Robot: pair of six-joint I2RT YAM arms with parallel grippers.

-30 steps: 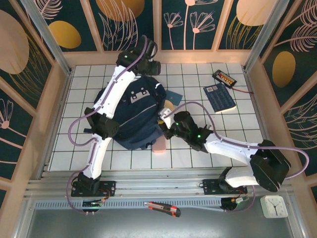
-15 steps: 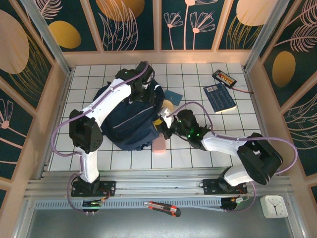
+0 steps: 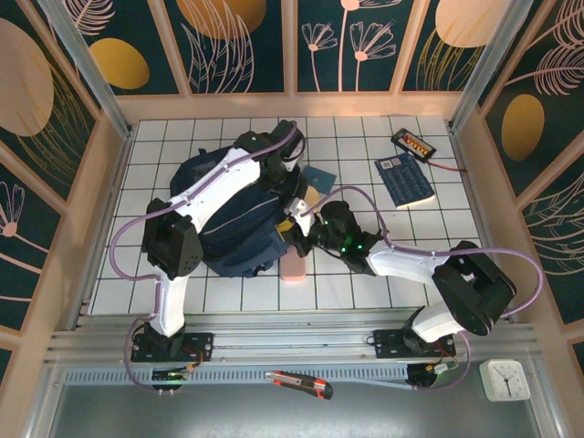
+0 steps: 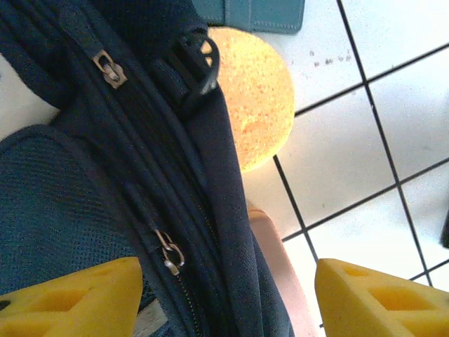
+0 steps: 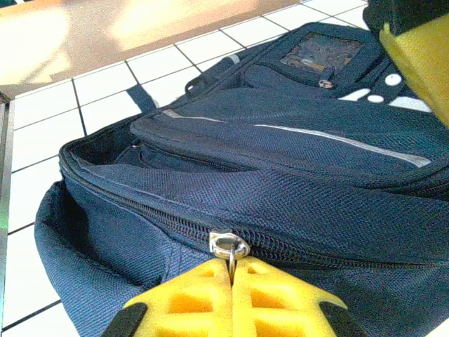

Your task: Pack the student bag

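The student bag (image 3: 228, 219), dark navy with a light stripe, lies flat on the tiled table. My right gripper (image 5: 231, 281) is shut on a metal zip pull (image 5: 230, 251) of the bag's main zip, at the bag's right side (image 3: 294, 232). My left gripper (image 3: 294, 196) hovers open over the bag's right edge. In the left wrist view its yellow fingers (image 4: 70, 298) stand wide apart, with the bag's seam (image 4: 210, 210) and another zip pull (image 4: 170, 253) between them, held by nothing.
A round yellow sponge-like thing (image 4: 256, 98), a teal booklet (image 3: 319, 175) and a pink item (image 3: 294, 266) lie against the bag's right side. Further right are a dark calculator (image 3: 404, 178) and a black device with a cable (image 3: 413, 142). Wooden walls ring the table.
My left arm swung from the bag's far end over to its right edge, and its jaws opened wider. The right gripper stayed shut at the zip, shifting slightly left.
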